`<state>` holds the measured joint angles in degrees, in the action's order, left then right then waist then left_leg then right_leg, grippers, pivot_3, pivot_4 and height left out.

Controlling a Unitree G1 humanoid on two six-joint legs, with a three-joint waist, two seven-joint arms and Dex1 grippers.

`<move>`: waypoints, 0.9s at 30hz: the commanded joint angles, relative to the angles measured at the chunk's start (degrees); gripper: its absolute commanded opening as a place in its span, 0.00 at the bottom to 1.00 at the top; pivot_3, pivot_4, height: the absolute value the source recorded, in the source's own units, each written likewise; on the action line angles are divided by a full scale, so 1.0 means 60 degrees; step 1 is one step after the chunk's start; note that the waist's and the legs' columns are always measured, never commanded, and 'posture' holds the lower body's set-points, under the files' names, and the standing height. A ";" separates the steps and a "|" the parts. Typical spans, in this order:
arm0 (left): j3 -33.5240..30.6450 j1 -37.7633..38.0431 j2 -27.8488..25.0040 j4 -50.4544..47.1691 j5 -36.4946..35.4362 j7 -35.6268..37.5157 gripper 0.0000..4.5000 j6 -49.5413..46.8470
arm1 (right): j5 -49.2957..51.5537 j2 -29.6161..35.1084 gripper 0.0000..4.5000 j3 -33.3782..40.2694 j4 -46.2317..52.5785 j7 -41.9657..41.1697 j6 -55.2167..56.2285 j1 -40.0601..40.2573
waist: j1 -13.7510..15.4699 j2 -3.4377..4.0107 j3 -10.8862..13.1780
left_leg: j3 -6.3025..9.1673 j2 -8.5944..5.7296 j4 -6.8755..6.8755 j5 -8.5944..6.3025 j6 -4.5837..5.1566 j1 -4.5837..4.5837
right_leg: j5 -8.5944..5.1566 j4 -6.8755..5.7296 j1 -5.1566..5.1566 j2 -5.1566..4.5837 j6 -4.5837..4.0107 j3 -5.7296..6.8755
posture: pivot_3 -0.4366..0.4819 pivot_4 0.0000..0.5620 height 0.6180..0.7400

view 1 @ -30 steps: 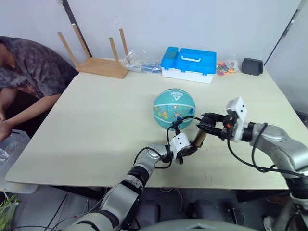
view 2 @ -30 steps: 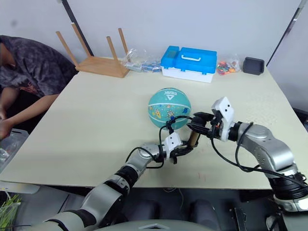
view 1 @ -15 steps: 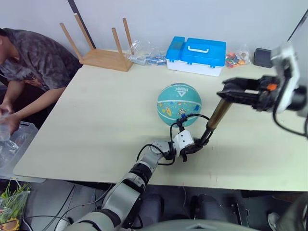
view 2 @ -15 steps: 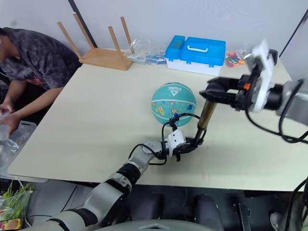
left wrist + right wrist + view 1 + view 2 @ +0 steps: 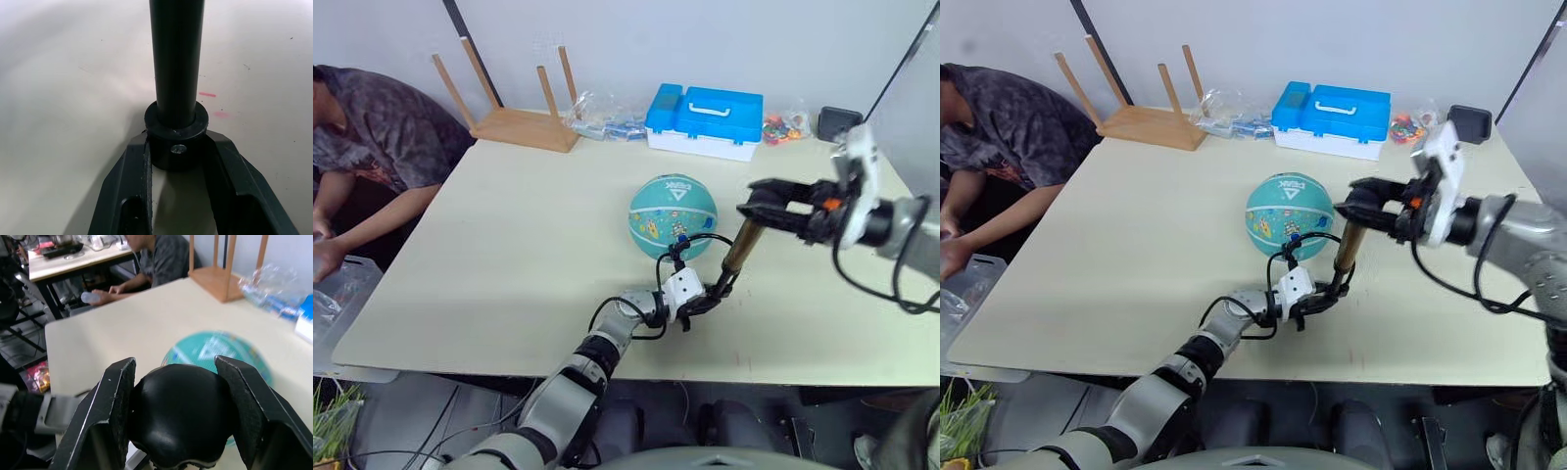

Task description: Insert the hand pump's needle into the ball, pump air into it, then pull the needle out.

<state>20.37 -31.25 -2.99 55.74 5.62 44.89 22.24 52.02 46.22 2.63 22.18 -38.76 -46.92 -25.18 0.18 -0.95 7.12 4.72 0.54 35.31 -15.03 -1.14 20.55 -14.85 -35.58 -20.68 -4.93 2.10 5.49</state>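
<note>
The teal ball [image 5: 673, 208] rests mid-table. The hand pump [image 5: 741, 247] stands tilted just to its right, bronze cylinder up. My left gripper [image 5: 703, 299] is shut on the pump's black bottom cap [image 5: 176, 139], one finger [image 5: 134, 196] on each side of it. My right gripper [image 5: 766, 209] is shut on the rounded black handle [image 5: 183, 416] at the top, with the ball [image 5: 210, 346] behind it. The thin black hose [image 5: 700, 238] loops from the pump to the ball's near side. The needle's black fitting [image 5: 677, 240] sits against the ball and the pin itself is hidden.
At the table's far edge stand a blue and white case [image 5: 705, 117], an upturned wooden stool [image 5: 514, 122], clear plastic bags [image 5: 602, 122], colourful small items [image 5: 783, 127] and a black object [image 5: 837, 122]. A person [image 5: 372, 147] sits at the left.
My right gripper lifted the handle high from its low start, then came back down part way towards the cylinder. My left gripper kept hold of the pump's base. The camera shifted.
</note>
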 commanded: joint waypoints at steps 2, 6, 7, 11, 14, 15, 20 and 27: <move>0.0305 0.0953 -0.0435 0.1602 0.0708 -0.0086 0.21 -0.0779 | -0.2446 -0.0695 0.46 -0.2089 -0.1563 0.0007 0.0879 0.0939 | -0.0075 -0.0011 -0.0052 | 0.0007 0.0008 -0.0003 -0.0001 -0.0003 -0.0007 | -0.0017 0.0000 0.0002 -0.0007 -0.0030 0.0001 | 0.48 0.27 1.00; 0.0252 0.0934 -0.0490 0.1585 0.0670 -0.0067 0.21 -0.0785 | -0.3898 -0.1255 0.46 -0.3272 -0.2854 -0.0441 0.2105 0.1607 | -0.0115 -0.0048 -0.0118 | 0.0007 0.0006 -0.0018 0.0004 0.0007 -0.0044 | 0.0002 0.0000 0.0026 -0.0004 0.0004 -0.0005 | 0.48 0.27 1.00; 0.0246 0.0931 -0.0509 0.1569 0.0660 -0.0047 0.21 -0.0784 | -0.4176 -0.1304 0.46 -0.3414 -0.3037 -0.0532 0.2364 0.1711 | -0.0122 -0.0062 -0.0131 | 0.0007 0.0007 -0.0024 0.0004 0.0007 -0.0051 | 0.0002 0.0000 0.0028 -0.0004 0.0004 -0.0005 | 0.48 0.27 1.00; 0.0219 0.0930 -0.0569 0.1431 0.0617 0.0044 0.21 -0.0847 | -0.4108 -0.1373 0.46 -0.2692 -0.2777 -0.0619 0.2633 0.1596 | -0.0164 -0.0069 -0.0144 | 0.0009 0.0063 -0.0034 -0.0017 0.0002 -0.0134 | -0.0023 0.0004 0.0094 -0.0049 -0.0038 -0.0016 | 0.48 0.27 1.00; 0.0223 0.0926 -0.0559 0.1323 0.0601 0.0098 0.21 -0.0919 | -0.3430 -0.1251 0.46 -0.1764 -0.2033 -0.0529 0.2318 0.1360 | -0.0148 -0.0052 -0.0126 | 0.0013 0.0080 -0.0035 -0.0018 -0.0001 -0.0132 | -0.0024 0.0007 0.0093 -0.0048 -0.0040 -0.0011 | 0.48 0.27 1.00; 0.0224 0.0923 -0.0552 0.1303 0.0600 0.0107 0.21 -0.0934 | -0.3316 -0.1245 0.46 -0.1603 -0.1886 -0.0509 0.2196 0.1326 | -0.0133 -0.0038 -0.0108 | 0.0014 0.0079 -0.0035 -0.0018 -0.0001 -0.0128 | -0.0024 0.0008 0.0092 -0.0048 -0.0040 -0.0009 | 0.48 0.27 1.00; 0.0241 0.0801 -0.0463 0.1246 0.0599 0.0186 0.21 -0.1060 | -0.1586 -0.1005 0.46 0.0162 -0.0302 0.0160 0.0552 0.0448 | -0.0055 0.0047 0.0020 | 0.0000 0.0057 -0.0030 -0.0015 0.0002 -0.0103 | -0.0015 0.0014 0.0024 -0.0028 -0.0025 0.0003 | 0.48 0.27 1.00; 0.0266 0.0619 -0.0337 0.1461 0.0611 0.0205 0.21 -0.1074 | 0.0847 -0.0126 0.46 0.2096 0.0496 0.1209 -0.1553 -0.1391 | 0.0147 0.0106 0.0143 | -0.0010 -0.0019 0.0017 0.0019 0.0057 0.0080 | 0.0022 -0.0008 -0.0117 -0.0016 0.0026 0.0036 | 0.48 0.27 1.00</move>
<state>20.14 -32.14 -2.20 54.57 4.76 47.16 21.86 54.40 43.63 7.80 21.96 -33.63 -56.54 -29.41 1.06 -0.31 7.98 4.66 0.39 35.47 -14.91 -0.79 21.10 -14.70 -35.63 -21.42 -5.06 2.27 5.72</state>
